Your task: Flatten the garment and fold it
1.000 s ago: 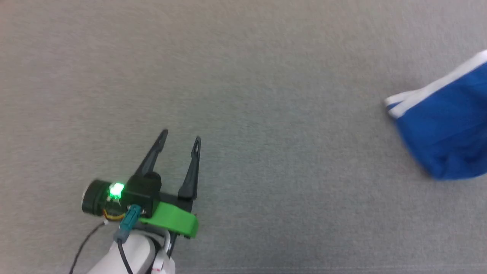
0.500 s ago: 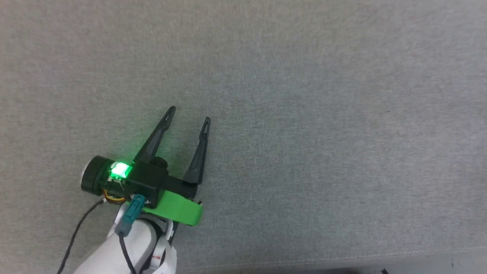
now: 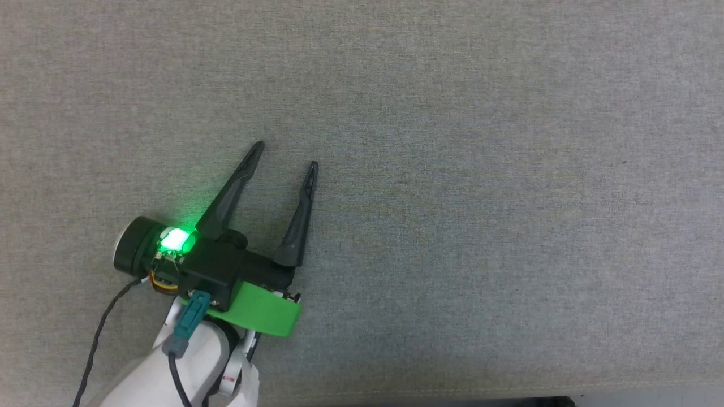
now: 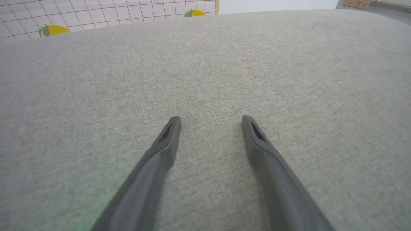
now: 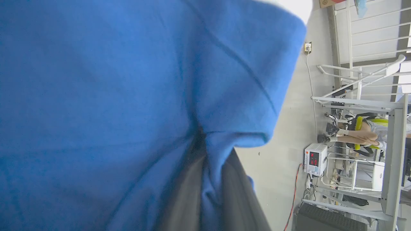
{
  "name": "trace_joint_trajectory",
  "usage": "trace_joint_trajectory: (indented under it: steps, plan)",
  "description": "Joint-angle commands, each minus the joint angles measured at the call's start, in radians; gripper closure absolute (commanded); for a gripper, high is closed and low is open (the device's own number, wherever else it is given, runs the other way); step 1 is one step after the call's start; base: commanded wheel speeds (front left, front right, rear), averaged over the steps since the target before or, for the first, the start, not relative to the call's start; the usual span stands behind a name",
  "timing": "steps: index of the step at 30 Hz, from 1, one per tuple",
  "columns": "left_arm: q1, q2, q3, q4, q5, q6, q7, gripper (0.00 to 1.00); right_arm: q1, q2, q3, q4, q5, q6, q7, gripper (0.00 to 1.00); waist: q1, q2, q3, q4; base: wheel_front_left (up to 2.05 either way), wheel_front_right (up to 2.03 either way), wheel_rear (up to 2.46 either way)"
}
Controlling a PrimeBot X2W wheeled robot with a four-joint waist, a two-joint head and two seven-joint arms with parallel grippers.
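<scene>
Shorts no longer lay on the desk right of the left pincer. Right pincer was clamped on them, lifted. Left pincer stood apart, holding nothing. I judged flattening not yet begun.

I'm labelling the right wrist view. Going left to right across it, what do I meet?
Blue garment → pale wall → white power supply with red digits → grey metal rack.
</scene>
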Motion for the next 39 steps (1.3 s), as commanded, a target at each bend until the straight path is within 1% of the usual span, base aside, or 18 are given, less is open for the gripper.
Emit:
trace_joint_trajectory:
  steps: [1,5,8,11,14,19,23,26,29,34,39]
  plan:
    - [-0.003,0.005,-0.002,0.025,-0.004,0.006,0.005,0.00,-0.021,0.006,-0.007,0.007,-0.020,-0.002,-0.017,0.00,-0.0001,-0.0001,-0.009,0.002,0.00,0.00,0.00]
    - [0.002,-0.011,-0.004,0.051,-0.013,0.006,-0.004,0.00,-0.044,0.019,-0.003,0.025,-0.048,-0.002,-0.035,0.00,-0.0001,-0.0001,-0.060,0.002,0.00,0.00,0.00]
    - [0.017,-0.024,0.001,0.088,-0.031,0.004,-0.015,0.00,-0.064,0.010,-0.005,0.031,-0.093,-0.002,-0.059,0.00,-0.0001,-0.0001,-0.135,0.000,0.00,0.00,0.00]
    - [0.031,-0.035,0.011,0.118,-0.049,0.003,-0.023,0.00,-0.094,0.025,0.014,0.018,-0.099,-0.002,-0.085,0.00,-0.0001,-0.0001,-0.212,-0.003,0.00,0.00,0.00]
    - [0.051,-0.041,0.029,0.138,-0.070,0.007,-0.028,0.00,-0.137,0.057,0.082,-0.033,-0.061,-0.002,-0.120,0.00,-0.0001,-0.0001,-0.288,-0.010,0.00,0.00,0.00]
    - [0.084,-0.031,0.062,0.155,-0.097,0.018,-0.033,0.00,-0.204,0.131,0.201,-0.140,0.043,-0.002,-0.175,0.00,-0.0001,-0.0001,-0.401,-0.018,0.00,0.00,0.00]
    - [0.103,-0.015,0.085,0.156,-0.116,0.027,-0.029,0.00,-0.215,0.205,0.259,-0.221,0.126,-0.002,-0.221,0.00,-0.0001,-0.0001,-0.476,-0.011,0.00,0.00,0.00]
    - [0.119,-0.004,0.107,0.150,-0.135,0.043,-0.021,0.00,-0.194,0.265,0.272,-0.276,0.157,-0.002,-0.252,0.00,-0.0001,-0.0001,-0.519,-0.007,0.00,0.00,0.00]
    - [0.138,0.008,0.119,0.146,-0.146,0.058,-0.007,0.00,-0.155,0.331,0.261,-0.323,0.179,-0.002,-0.275,0.00,-0.0001,-0.0001,-0.555,-0.001,0.00,0.00,0.00]
    - [0.181,0.017,0.133,0.142,-0.162,0.091,0.008,0.00,-0.017,0.456,0.236,-0.431,0.180,-0.002,-0.308,0.00,-0.0001,-0.0001,-0.609,0.012,0.00,0.00,0.00]
    - [0.226,0.024,0.132,0.141,-0.171,0.110,0.016,0.00,0.167,0.602,0.178,-0.549,0.131,-0.002,-0.309,0.00,-0.0001,-0.0001,-0.647,0.020,0.00,0.00,0.00]
